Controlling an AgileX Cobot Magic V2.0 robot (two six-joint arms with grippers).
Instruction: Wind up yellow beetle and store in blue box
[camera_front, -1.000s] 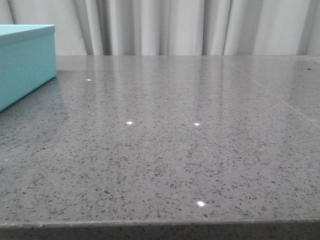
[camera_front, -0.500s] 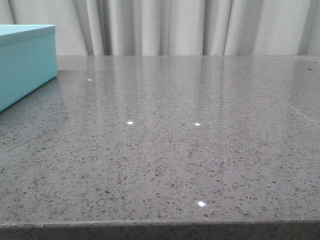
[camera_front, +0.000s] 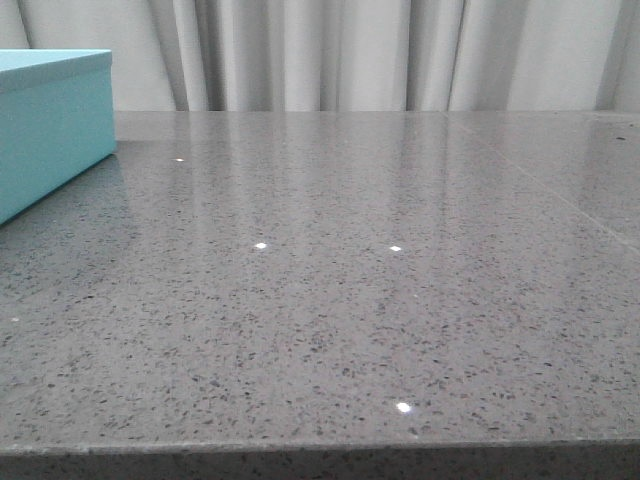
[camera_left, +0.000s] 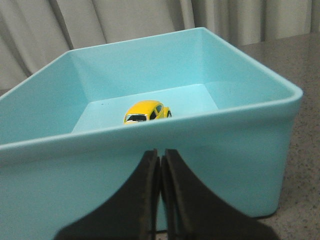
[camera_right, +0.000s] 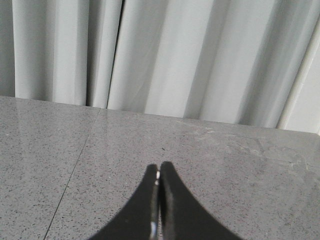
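Observation:
The yellow beetle (camera_left: 146, 111) sits on the floor of the open blue box (camera_left: 235, 145), around its middle, upright on its wheels. My left gripper (camera_left: 160, 152) is shut and empty, outside the box, just in front of its near wall. In the front view only a corner of the blue box (camera_front: 50, 125) shows at the far left, and no gripper or car appears there. My right gripper (camera_right: 159, 167) is shut with nothing in it, over bare grey tabletop (camera_right: 225, 165), facing the curtain.
Pale curtains (camera_front: 330, 55) hang behind the speckled grey stone table (camera_front: 330, 300). A seam (camera_right: 75, 165) runs across the tabletop near the right gripper. The table's front edge (camera_front: 320, 448) lies close to the camera.
The box corner in the front view has shifted very slightly; nothing else differs.

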